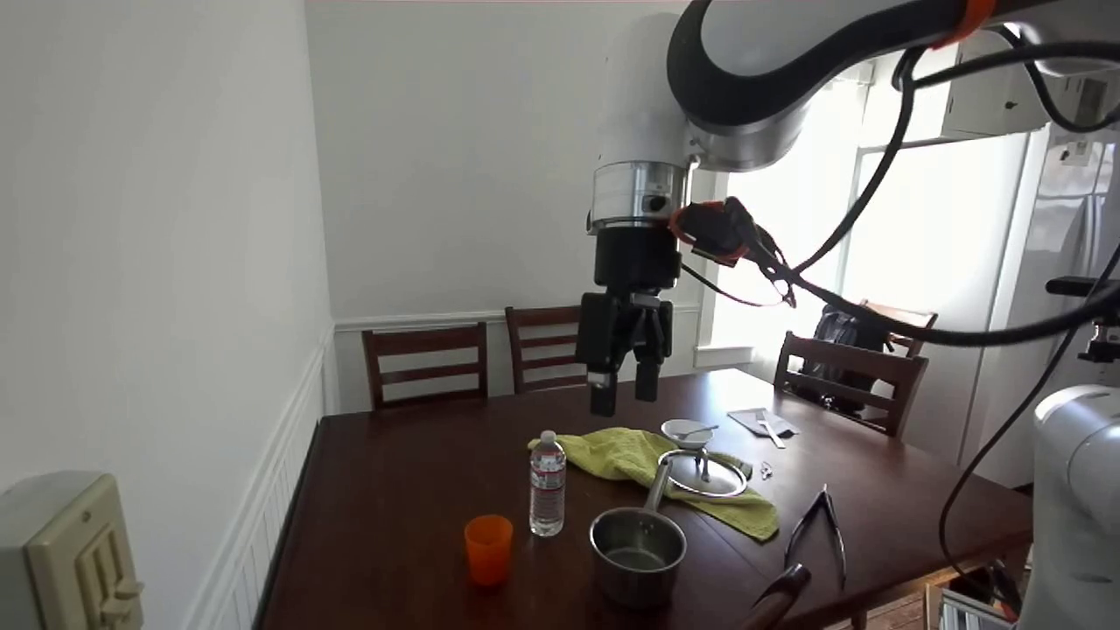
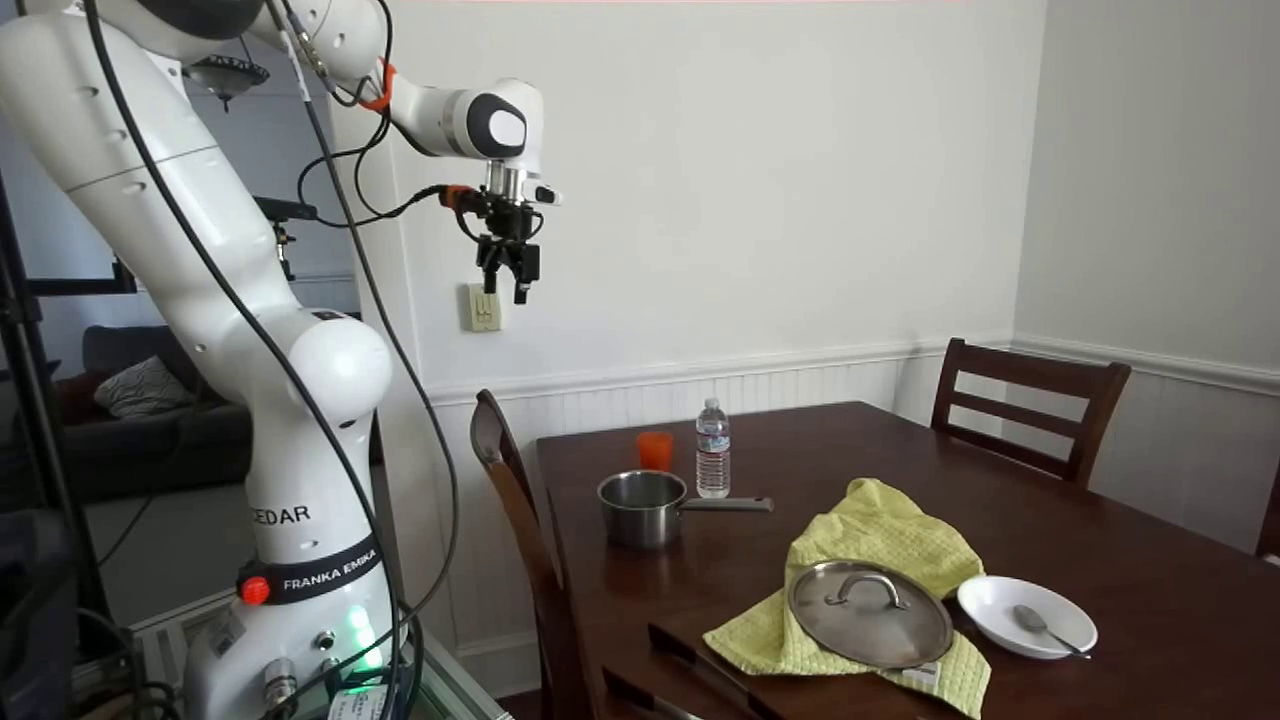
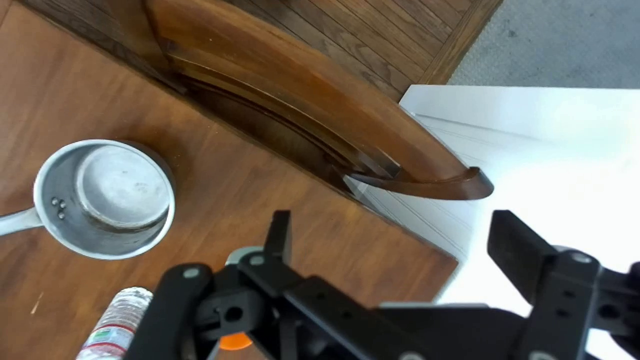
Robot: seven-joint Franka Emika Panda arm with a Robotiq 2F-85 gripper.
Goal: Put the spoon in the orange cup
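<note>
The spoon [image 2: 1032,619] lies in a white bowl [image 2: 975,604], its handle over the rim, in both exterior views; the spoon [image 1: 701,430] also shows beyond the pot lid. The orange cup [image 1: 488,551] stands upright beside the water bottle; it also shows in an exterior view [image 2: 655,452], and a sliver of it shows in the wrist view [image 3: 235,342], mostly hidden behind the gripper. My gripper [image 3: 390,225] is open and empty. It hangs high above the table in both exterior views [image 1: 625,400] [image 2: 506,290], fingers pointing down, apart from every object.
A clear water bottle [image 1: 548,490] and a steel saucepan [image 2: 640,515] stand near the cup. A pot lid [image 2: 870,625] rests on a yellow-green towel [image 2: 890,520] near the bowl. Tongs [image 1: 821,525] lie near the table edge. A wooden chair [image 3: 310,85] stands against the table.
</note>
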